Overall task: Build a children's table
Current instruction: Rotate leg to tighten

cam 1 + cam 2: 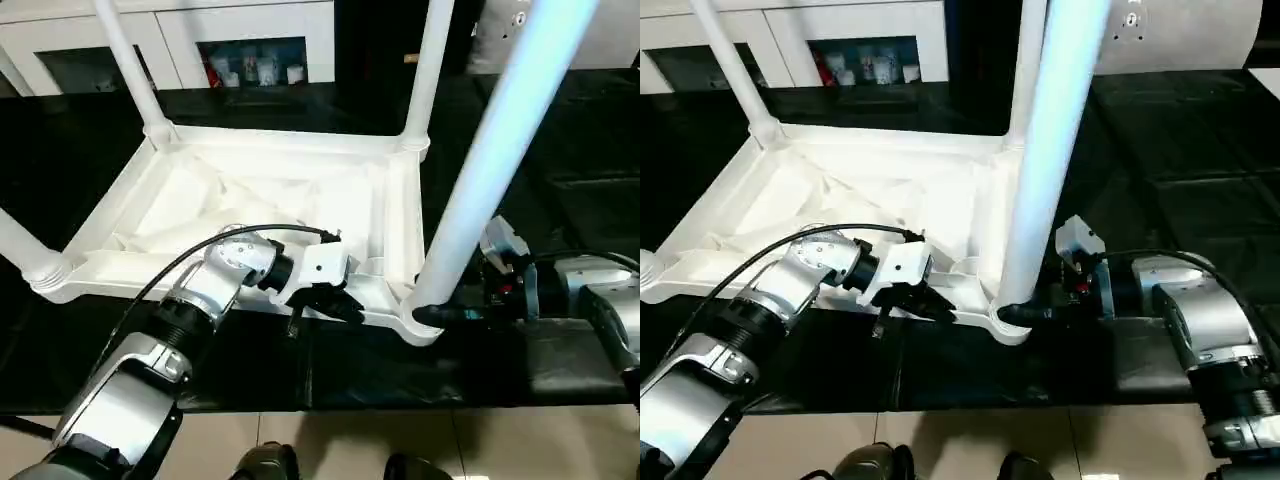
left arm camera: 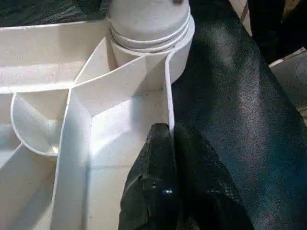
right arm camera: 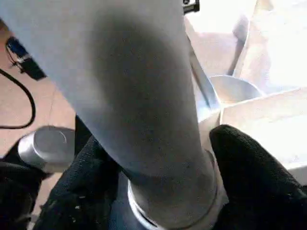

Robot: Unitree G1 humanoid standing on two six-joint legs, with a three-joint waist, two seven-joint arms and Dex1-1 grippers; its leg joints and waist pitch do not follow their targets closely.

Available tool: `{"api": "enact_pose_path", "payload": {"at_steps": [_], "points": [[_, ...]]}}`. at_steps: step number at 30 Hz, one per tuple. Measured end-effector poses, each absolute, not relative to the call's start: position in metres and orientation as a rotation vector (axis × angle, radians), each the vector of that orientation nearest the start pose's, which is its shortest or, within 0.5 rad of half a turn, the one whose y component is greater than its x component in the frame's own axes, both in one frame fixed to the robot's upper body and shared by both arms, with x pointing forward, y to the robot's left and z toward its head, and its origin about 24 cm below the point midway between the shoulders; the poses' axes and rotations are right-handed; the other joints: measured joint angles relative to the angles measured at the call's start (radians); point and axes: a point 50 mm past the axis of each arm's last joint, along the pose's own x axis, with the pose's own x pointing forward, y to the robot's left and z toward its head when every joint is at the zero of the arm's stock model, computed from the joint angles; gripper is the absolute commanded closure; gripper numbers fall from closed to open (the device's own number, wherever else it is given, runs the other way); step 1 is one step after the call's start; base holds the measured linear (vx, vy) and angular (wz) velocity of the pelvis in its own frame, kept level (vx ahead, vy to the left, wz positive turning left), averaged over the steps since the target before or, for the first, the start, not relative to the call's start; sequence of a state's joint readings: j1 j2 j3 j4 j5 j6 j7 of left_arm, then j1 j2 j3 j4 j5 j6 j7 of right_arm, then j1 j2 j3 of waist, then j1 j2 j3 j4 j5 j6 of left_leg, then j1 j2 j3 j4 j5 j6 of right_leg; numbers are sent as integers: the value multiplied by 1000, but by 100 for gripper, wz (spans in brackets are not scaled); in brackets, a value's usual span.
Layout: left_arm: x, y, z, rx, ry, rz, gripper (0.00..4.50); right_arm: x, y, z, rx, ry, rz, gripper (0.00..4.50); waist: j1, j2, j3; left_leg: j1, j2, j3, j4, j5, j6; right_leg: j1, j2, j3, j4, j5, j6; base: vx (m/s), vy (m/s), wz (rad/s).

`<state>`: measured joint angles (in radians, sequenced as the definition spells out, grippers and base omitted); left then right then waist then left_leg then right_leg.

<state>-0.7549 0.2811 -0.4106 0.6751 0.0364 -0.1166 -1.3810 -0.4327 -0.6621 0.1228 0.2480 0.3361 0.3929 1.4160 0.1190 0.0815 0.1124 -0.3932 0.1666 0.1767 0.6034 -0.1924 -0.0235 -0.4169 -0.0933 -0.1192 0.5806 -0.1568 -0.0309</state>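
Observation:
The children's table lies upside down, its ribbed white top [image 1: 280, 140] resting on the black worktable. Legs stand in the far left [image 1: 130, 70], far right [image 1: 425, 70] and near left [image 1: 20, 250] sockets. A fourth leg [image 1: 490, 160] rises, leaning right, from the near right corner socket [image 1: 420, 325]. My right gripper [image 1: 430, 315] reaches in from the right, its black fingers [image 3: 249, 163] closed around this leg's base [image 3: 158, 143]. My left gripper [image 1: 335, 305] is shut, its tips [image 2: 160, 139] pinching the top's thin near rim wall [image 2: 168, 96] just left of that socket.
The black worktable [image 1: 400, 370] ends close in front of the table top, with beige floor [image 1: 340, 440] beyond that edge. White cabinets with small items [image 1: 250, 60] stand behind. Silver forearms come in from the bottom left [image 1: 130, 390] and the right [image 1: 600, 290].

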Motion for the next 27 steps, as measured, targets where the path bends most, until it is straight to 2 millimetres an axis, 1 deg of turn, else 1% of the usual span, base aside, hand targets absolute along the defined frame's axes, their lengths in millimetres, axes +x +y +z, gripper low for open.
{"api": "enact_pose_path", "payload": {"at_steps": [3, 4, 5, 7, 8, 10, 12, 13, 14, 16, 17, 20, 23, 24, 25, 26, 27], "points": [[320, 79, 80, 600, 275, -1689, 450, 284, -205, 100, -97, 431, 1372, 195, 0, 0, 0, 0, 0, 0, 0, 0, 0, 0, 0, 0, 1, 0, 0, 0, 0, 0], [320, 79, 80, 599, 276, -1689, 450, 284, -205, 100, -94, 431, 1372, 195, 0, 0, 0, 0, 0, 0, 0, 0, 0, 0, 0, 0, 1, 0, 0, 0, 0, 0], [320, 80, 80, 600, 276, -1689, 450, 284, -205, 100, -92, 427, 1370, 211, -1, 0, 0, 1, 0, 0, 0, 0, 0, 0, 0, 0, 1, 0, 0, 0, 0, 0], [321, 80, 80, 597, 279, -1687, 450, 284, -205, 100, -82, 420, 1363, 218, -1, 0, 0, 1, 0, 0, 1, 0, 0, 0, 0, 0, 2, 0, 0, 0, 0, 0], [321, 79, 80, 587, 287, -1682, 450, 283, -205, 99, -67, 412, 1347, 226, -2, 0, 0, 1, 0, 0, 1, 0, 0, 0, 0, 0, 3, 0, 0, 0, 0, 0], [324, 78, 81, 555, 311, -1629, 450, 283, -204, 97, -36, 386, 1273, 226, -4, 0, 0, 3, 1, 0, 2, 0, 0, 1, 0, 0, 4, 0, 0, 0, 0, 0], [328, 78, 81, 519, 346, -1533, 450, 290, -199, 95, -14, 354, 1143, 231, -14, 0, 0, 6, 1, 1, 2, 1, -1, 3, 0, 1, 4, 1, -1, 0, 0, 0], [330, 78, 80, 501, 358, -1492, 450, 293, -195, 93, -5, 341, 1095, 233, -22, -1, 0, 7, 1, 1, 2, 1, -2, 4, 0, 1, 4, -1, 2, 0, 0, 0], [333, 74, 79, 471, 371, -1432, 450, 297, -193, 92, -3, 329, 1011, 234, -32, -1, 0, 8, 1, 1, 2, 0, -6, 4, 0, 1, 4, -1, 3, 0, 0, 0], [336, 67, 79, 432, 375, -1349, 450, 303, -189, 91, 10, 317, 889, 238, -48, -3, 1, 9, 0, 1, 1, 0, -9, 4, 0, 1, 3, -1, 3, 0, 0, 0], [337, 60, 78, 400, 375, -1293, 450, 308, -187, 92, 13, 306, 796, 238, -61, -3, 1, 9, 0, 1, 1, 0, -9, 5, 0, 1, 2, -1, 3, 0, 0, 0], [340, 45, 77, 334, 367, -1179, 450, 320, -179, 93, 31, 281, 606, 243, -84, -3, 0, 9, 0, 1, 0, -1, -9, 6, 1, 1, 1, -1, 3, 0, 0, 0], [342, 31, 76, 271, 351, -1063, 450, 332, -172, 94, 51, 261, 441, 243, -90, -3, 0, 10, 0, 1, -2, -1, -9, 6, 1, 0, 0, -1, 3, 0, 0, 0], [342, 28, 76, 259, 350, -1043, 450, 334, -171, 94, 63, 252, 412, 211, -90, -3, 0, 10, 0, 1, -2, 0, -9, 6, 1, 0, -1, -1, 3, 0, 0, 0], [342, 25, 76, 250, 350, -1031, 450, 334, -171, 93, 74, 244, 391, 191, -89, -3, 0, 9, 0, 1, -3, 0, -8, 6, 1, 0, -2, -1, 3, 0, 0, 0], [342, 23, 77, 246, 348, -1022, 450, 335, -171, 93, 91, 232, 373, 191, -89, -2, 0, 9, 0, 1, -3, 1, -6, 6, 1, 0, -2, -1, 3, 0, 0, 0], [342, 22, 77, 248, 346, -1020, 450, 335, -170, 93, 105, 226, 367, 178, -89, -2, 0, 9, 0, 1, -4, 2, -4, 6, 1, 0, -3, -1, 3, 0, 0, 0]]}}
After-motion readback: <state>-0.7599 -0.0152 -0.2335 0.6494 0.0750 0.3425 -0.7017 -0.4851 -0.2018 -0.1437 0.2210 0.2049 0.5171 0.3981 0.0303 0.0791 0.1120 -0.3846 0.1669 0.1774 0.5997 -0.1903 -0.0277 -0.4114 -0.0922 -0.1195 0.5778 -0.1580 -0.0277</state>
